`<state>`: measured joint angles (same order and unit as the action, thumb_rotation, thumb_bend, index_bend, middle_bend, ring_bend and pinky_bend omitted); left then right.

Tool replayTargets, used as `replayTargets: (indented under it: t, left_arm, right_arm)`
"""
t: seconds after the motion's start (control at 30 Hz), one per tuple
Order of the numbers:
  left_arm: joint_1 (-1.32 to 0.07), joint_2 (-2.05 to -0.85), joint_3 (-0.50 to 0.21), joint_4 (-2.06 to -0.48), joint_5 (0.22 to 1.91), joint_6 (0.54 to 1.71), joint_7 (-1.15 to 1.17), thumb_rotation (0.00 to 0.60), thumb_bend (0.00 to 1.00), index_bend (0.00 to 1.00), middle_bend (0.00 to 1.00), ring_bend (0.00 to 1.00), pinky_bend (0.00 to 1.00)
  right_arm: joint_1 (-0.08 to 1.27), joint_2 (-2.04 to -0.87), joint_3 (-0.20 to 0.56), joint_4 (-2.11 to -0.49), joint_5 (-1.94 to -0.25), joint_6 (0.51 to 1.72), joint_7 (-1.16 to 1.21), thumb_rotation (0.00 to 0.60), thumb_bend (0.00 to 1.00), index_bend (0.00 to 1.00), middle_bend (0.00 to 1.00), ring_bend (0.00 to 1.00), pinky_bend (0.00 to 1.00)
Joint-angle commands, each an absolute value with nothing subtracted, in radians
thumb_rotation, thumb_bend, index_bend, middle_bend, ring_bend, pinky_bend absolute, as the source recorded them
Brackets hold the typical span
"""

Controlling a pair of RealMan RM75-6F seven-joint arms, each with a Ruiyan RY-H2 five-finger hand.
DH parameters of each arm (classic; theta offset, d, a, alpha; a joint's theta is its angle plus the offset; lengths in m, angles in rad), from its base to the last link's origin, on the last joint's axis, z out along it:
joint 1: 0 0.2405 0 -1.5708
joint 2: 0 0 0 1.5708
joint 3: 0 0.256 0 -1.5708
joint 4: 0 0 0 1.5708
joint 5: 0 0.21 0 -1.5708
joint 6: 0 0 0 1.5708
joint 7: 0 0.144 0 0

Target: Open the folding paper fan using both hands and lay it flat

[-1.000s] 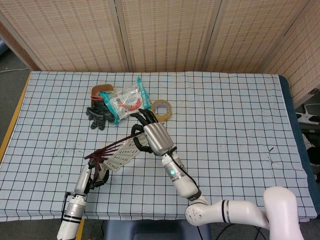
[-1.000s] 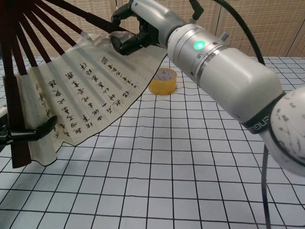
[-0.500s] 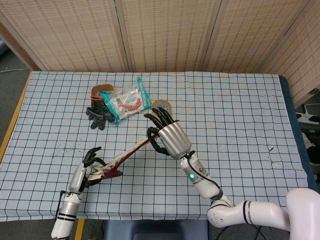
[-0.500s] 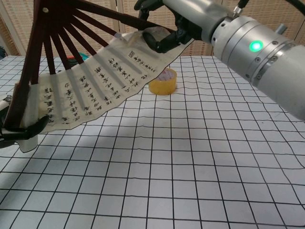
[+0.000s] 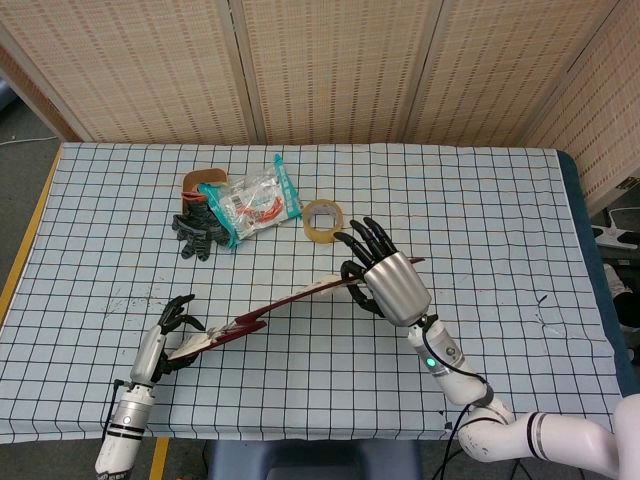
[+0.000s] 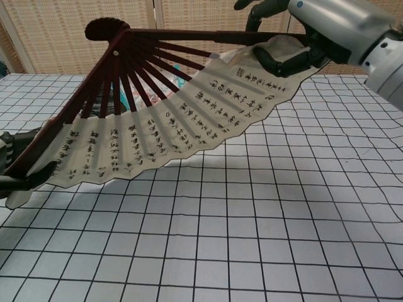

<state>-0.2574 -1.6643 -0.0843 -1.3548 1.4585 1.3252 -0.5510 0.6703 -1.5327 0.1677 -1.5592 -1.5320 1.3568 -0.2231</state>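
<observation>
The paper fan [image 6: 176,119] has dark red ribs and a cream leaf with black writing. It is spread wide and held in the air above the checked table; in the head view the fan [image 5: 290,300] shows edge-on as a thin dark line. My left hand [image 5: 172,325] grips one outer rib at the lower left; its fingers [image 6: 16,182] show at the chest view's left edge. My right hand [image 5: 388,280] pinches the other outer rib and the leaf's corner at the upper right, where the chest view shows this hand [image 6: 302,38] too.
A yellow tape roll [image 5: 324,219] lies beyond the fan. At the back left are a clear bag of orange items [image 5: 250,203] and a dark clump of gloves [image 5: 195,228]. The table's front edge [image 5: 300,436] is close to both forearms.
My right hand has carried its rib to the right and away from the left hand, spreading the fan much wider. The left hand has stayed low at the left, still gripping.
</observation>
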Motion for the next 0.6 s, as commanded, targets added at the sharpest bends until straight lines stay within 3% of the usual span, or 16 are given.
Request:
replayTargets:
  t: [0.03,0.33,0.6]
  left_arm:
    - [-0.258,-1.663,-0.085,-1.353,1.458,1.324,-0.553,0.600,0.47,0.45,0.09,0.00,0.14]
    - [-0.252,-1.650,-0.067,-1.312,1.497,1.355,-0.575,0.600,0.47,0.38,0.09,0.00,0.14]
    - [-0.246,-1.651,-0.008,-1.192,1.580,1.396,-0.585,0.600,0.47,0.07,0.07,0.00,0.14]
  right_arm:
    - [0.660,-1.531,0.157,-1.544,-1.547,1.367,-0.210,0.600,0.61,0.75,0.14,0.00,0.01]
    - [0.570,-1.513,0.030,-1.511,-1.747,1.507,-0.148,0.600,0.61,0.69,0.14,0.00,0.01]
    - [0.481,-1.458,-0.078,-1.459,-1.927,1.606,-0.275,0.600,0.61,0.66,0.14,0.00,0.01]
